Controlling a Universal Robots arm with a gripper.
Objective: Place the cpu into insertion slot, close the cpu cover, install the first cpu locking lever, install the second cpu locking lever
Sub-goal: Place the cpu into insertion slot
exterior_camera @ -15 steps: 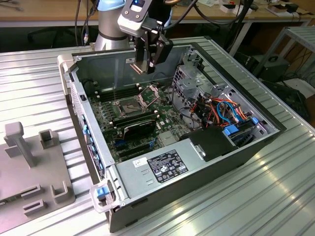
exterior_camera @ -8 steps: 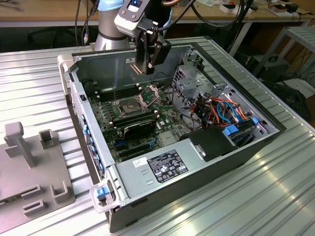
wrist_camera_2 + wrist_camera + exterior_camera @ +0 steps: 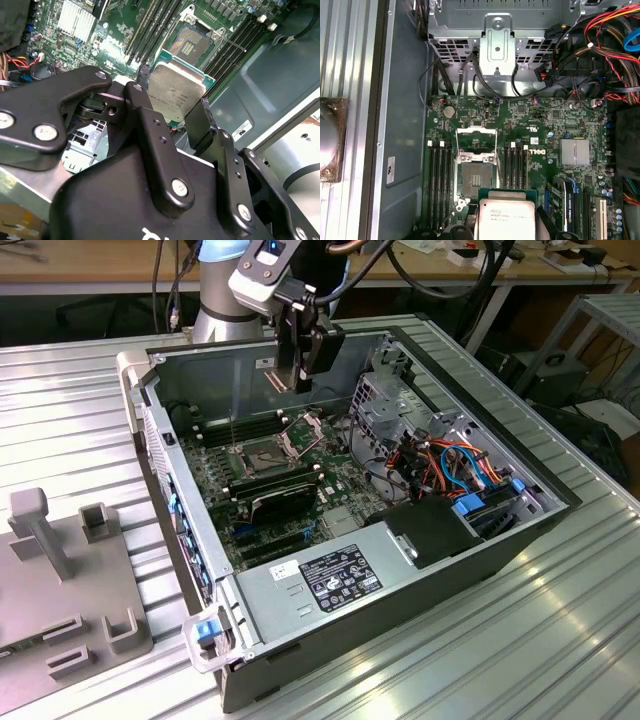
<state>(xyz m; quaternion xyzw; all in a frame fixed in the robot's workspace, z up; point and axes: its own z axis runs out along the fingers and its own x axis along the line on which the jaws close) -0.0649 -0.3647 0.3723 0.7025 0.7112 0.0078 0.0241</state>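
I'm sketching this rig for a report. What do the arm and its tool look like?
The arm is silver-grey with a light blue joint cap; black cables trail from it. The tool is matte black, its angular fingers studded with silver screws.

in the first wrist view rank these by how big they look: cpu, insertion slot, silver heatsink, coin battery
1. cpu, nearest the camera, which inflates it
2. insertion slot
3. silver heatsink
4. coin battery

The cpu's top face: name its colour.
Silver-grey metal, with a thin green edge; the cpu shows best in the second wrist view.
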